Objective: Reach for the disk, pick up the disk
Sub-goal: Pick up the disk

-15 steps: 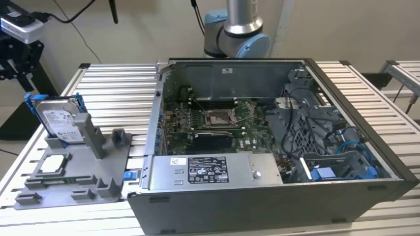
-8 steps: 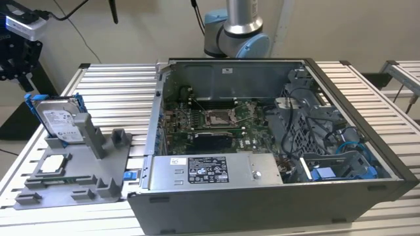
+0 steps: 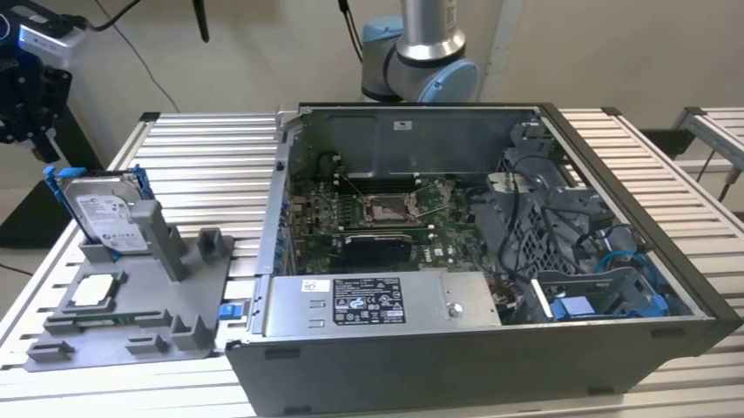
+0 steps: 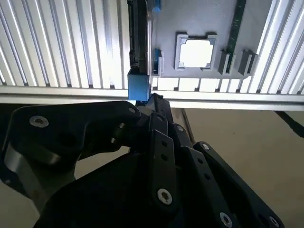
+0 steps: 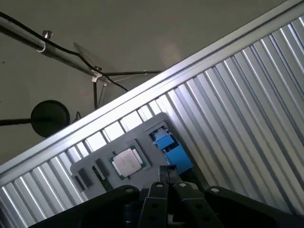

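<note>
Fingers [image 5: 164, 176] look closed, tip against tip, with nothing between them; both wrist views show the black links running together to one narrow end. The gripper [image 5: 168, 175] points down and hangs close by the disk's upper edge, a small gap from it, so I judge the work to be at the reaching step and the pick not yet begun. The disk stands on its edge in a grey holder [image 3: 128, 313] at the exterior view's left side of the worktop [image 3: 209, 157], with its label face toward the camera and blue rails on its sides. From above, in the second wrist view, it appears as a thin dark strip, and its blue rail end lies just ahead of the tips. A small chip [image 3: 96, 292] lies flat on the same holder, near the disk. To take the disk, I think the fingers would have to open wider than its thickness and come down straight over its upper edge, one on each face. The arm's base [image 3: 424, 52] stands behind the open computer case [image 3: 465, 348].
</note>
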